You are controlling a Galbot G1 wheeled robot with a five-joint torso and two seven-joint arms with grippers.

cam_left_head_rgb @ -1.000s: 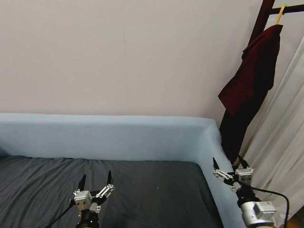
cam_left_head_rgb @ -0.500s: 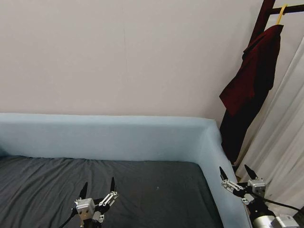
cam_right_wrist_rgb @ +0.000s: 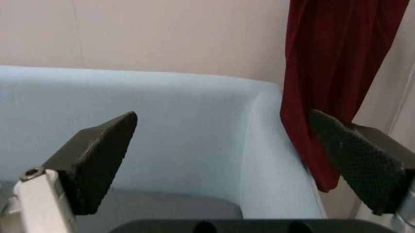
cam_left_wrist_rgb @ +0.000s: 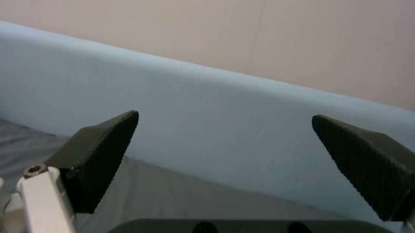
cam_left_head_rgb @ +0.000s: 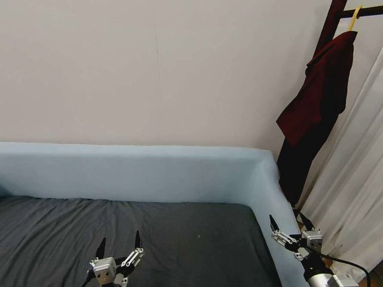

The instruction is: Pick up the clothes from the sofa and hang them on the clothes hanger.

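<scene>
A dark red garment (cam_left_head_rgb: pixel 317 101) hangs from a dark wooden clothes stand (cam_left_head_rgb: pixel 334 18) at the right, beside the sofa's end; it also fills one side of the right wrist view as red cloth (cam_right_wrist_rgb: pixel 337 73). The light blue sofa (cam_left_head_rgb: pixel 149 173) has a dark grey seat (cam_left_head_rgb: pixel 149 239). My left gripper (cam_left_head_rgb: pixel 119 242) is open low over the seat, empty. My right gripper (cam_left_head_rgb: pixel 289 224) is open over the sofa's right arm, empty. In the wrist views each pair of black fingertips (cam_left_wrist_rgb: pixel 104 155) (cam_right_wrist_rgb: pixel 97 155) stands wide apart with nothing between.
A plain pale wall (cam_left_head_rgb: pixel 149 72) rises behind the sofa. A white curtain (cam_left_head_rgb: pixel 359 197) hangs at the far right, behind the stand. A yellow clip or hook (cam_left_head_rgb: pixel 355 17) shows at the garment's top.
Both grippers have sunk lower in the head view. The right gripper drifted right, then back left a little. The hanging garment has not moved.
</scene>
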